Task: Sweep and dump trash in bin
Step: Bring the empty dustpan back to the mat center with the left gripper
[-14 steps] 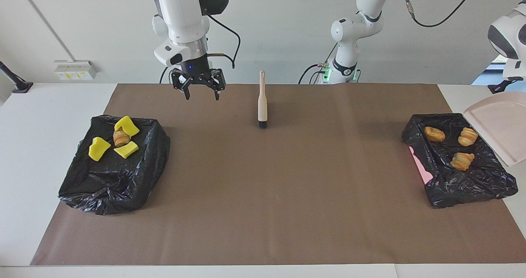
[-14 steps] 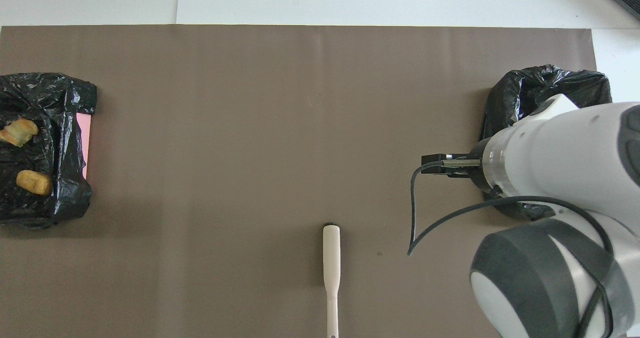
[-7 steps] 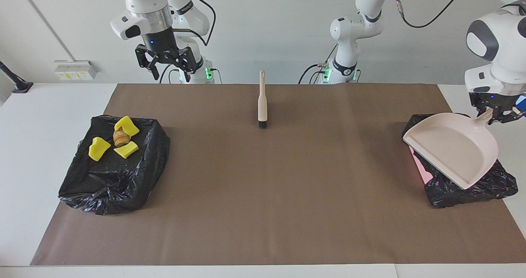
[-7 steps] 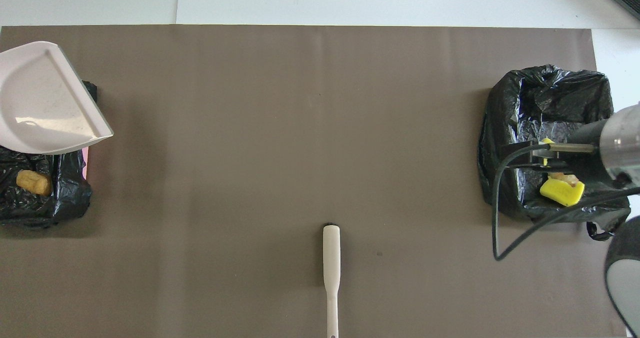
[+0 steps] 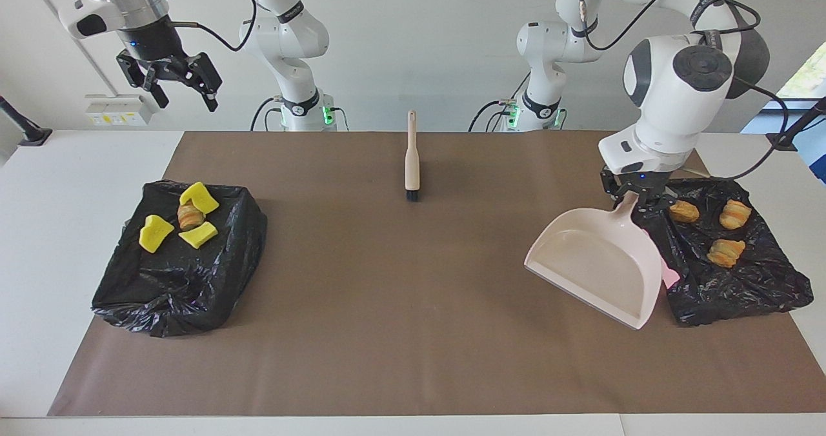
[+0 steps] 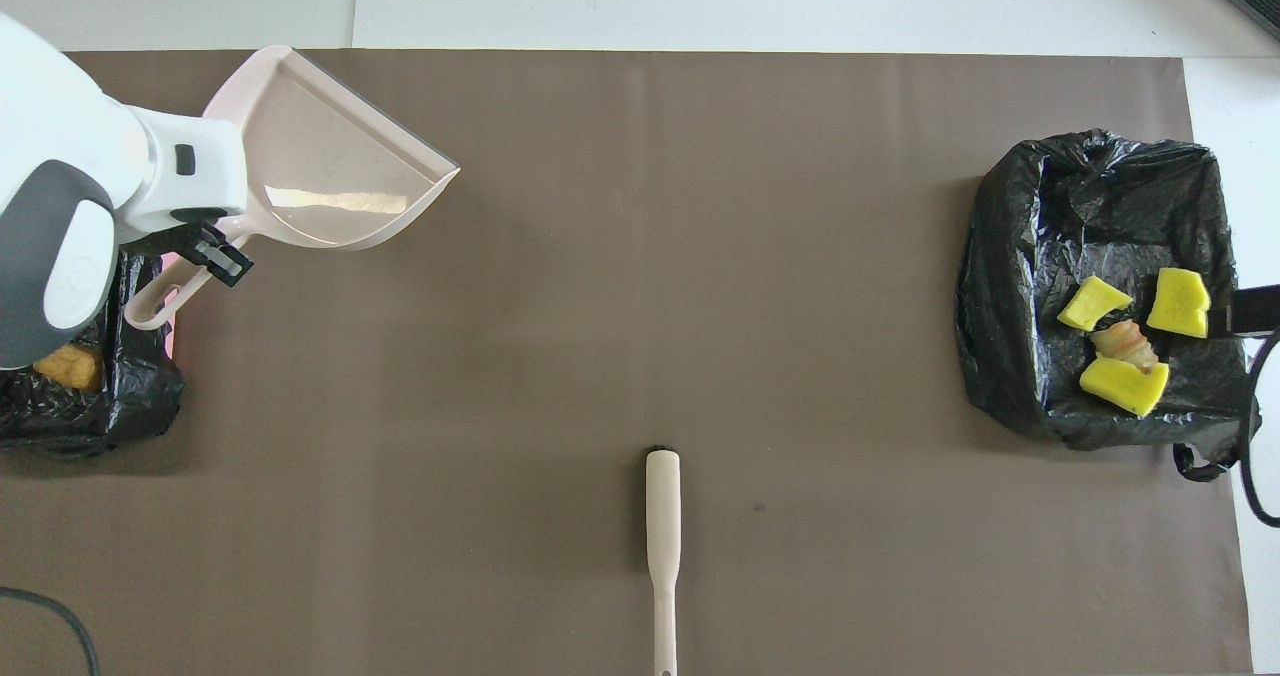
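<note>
- Left claw [image 5: 635, 198]: clamped on the handle of the pale pink plastic dustpan [image 5: 597, 265]; having swung off the bin at its own end, it is now hanging over that bin's edge toward the table's middle, the empty pan tilting over the brown paper mat [image 5: 413, 307]
- Right claw [image 5: 169, 78]: fingers standing apart and holding nothing; it is pulling up and away, now high beside the table's right-arm end, after hovering over the mat a second ago
- Black-bag-lined bin at the left arm's end [image 5: 735, 281]: with the pan swung clear, three tan to orange-brown bready pieces [image 5: 683, 211] [image 5: 735, 214] [image 5: 725, 253] are showing again, lying inside on the liner
- Black-bag-lined bin at the right arm's end [image 5: 174, 281]: holding three bright yellow spongy chunks [image 5: 155, 233] [image 5: 199, 197] [image 5: 198, 234] and one striped bready piece [image 5: 189, 216] between them, all unmoved
- Beige-handled brush with black bristles [image 5: 412, 158]: lying untouched at the mat's middle, on the side nearer the robots
- Reading for the task: all seven lumps are sitting in the bins and none is lying loose on the mat, so sweeping and dumping appear finished; judged remaining, only the dustpan is waiting to be set down
</note>
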You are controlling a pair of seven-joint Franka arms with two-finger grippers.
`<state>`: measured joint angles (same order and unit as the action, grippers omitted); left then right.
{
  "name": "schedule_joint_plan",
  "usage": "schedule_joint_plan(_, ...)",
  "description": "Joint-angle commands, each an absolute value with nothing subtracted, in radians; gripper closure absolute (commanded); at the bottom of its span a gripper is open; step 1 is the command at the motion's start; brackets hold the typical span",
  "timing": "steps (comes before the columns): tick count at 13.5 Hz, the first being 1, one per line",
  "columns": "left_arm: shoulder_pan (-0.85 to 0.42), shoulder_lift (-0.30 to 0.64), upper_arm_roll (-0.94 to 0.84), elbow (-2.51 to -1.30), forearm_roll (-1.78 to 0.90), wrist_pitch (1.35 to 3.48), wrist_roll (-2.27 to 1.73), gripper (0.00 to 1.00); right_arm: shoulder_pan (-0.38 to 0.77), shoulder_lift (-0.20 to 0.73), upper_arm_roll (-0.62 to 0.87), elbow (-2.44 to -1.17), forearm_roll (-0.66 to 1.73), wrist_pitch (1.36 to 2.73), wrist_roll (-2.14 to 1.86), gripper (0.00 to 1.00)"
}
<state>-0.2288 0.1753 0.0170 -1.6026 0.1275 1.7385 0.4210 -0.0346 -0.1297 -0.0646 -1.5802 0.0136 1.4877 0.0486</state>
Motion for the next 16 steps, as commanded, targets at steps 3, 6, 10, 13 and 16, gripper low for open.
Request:
schedule_joint_plan(3,-0.458,0.316,0.038,-1.498,0.061,1.744,-0.017,1.00,-0.046,-0.137,-0.064,-1.617,0.025,1.500,0.020,0.00)
schedule_joint_plan(6,-0.569,0.451,0.038,-1.344,0.045,1.746,-0.240,1.00,-0.046,-0.137,-0.064,-1.592,0.003,1.502,-0.017,0.00)
schedule_joint_plan(10,-0.658,0.592,0.025,-1.246,0.026,1.831,-0.480,1.00,-0.031,-0.138,-0.057,-1.609,-0.014,1.517,-0.026,0.00)
schedule_joint_plan(13,-0.699,0.739,0.023,-1.117,0.026,1.847,-0.554,1.00,-0.031,-0.138,-0.055,-1.605,-0.011,1.502,-0.025,0.00)
schedule_joint_plan(16,-0.703,0.750,-0.002,-1.127,0.026,1.864,-0.555,1.00,-0.029,-0.138,-0.049,-1.603,0.002,1.502,-0.026,0.00)
